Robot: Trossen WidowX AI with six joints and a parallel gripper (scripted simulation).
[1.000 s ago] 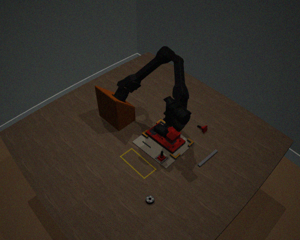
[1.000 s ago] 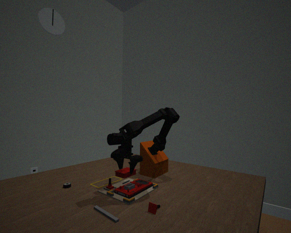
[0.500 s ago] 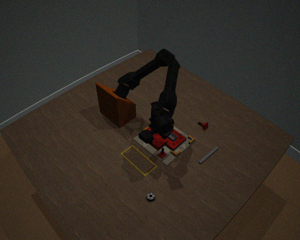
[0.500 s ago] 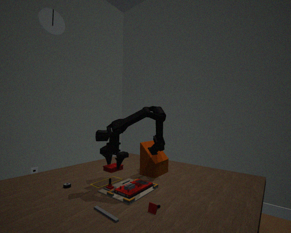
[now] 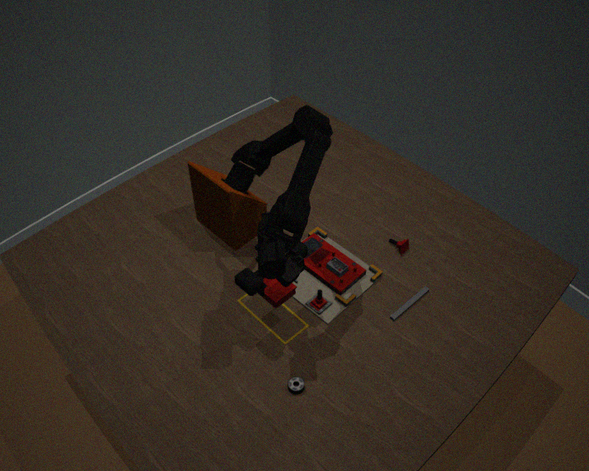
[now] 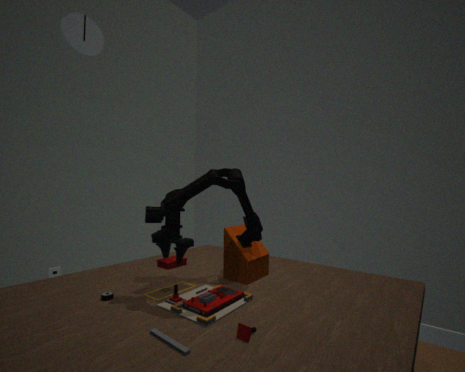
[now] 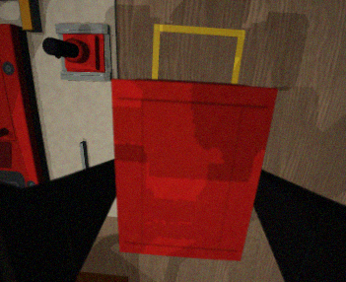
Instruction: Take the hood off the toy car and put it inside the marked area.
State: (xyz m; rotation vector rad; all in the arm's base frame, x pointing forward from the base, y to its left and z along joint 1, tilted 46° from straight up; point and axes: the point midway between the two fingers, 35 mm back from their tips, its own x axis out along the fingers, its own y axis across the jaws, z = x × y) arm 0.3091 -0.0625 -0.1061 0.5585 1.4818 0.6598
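Hood, a flat red rectangular panel (image 7: 192,168), is clamped in the black parallel-jaw gripper (image 6: 172,253) above the yellow-outlined rectangle (image 7: 198,53).

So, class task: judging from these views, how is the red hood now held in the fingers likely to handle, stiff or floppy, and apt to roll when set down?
The red hood probably is stiff: it spans flat between the fingers without sagging. Flat and rectangular, it seems unlikely to roll inside the yellow outline. It likely is light, since a side pinch alone holds it level.
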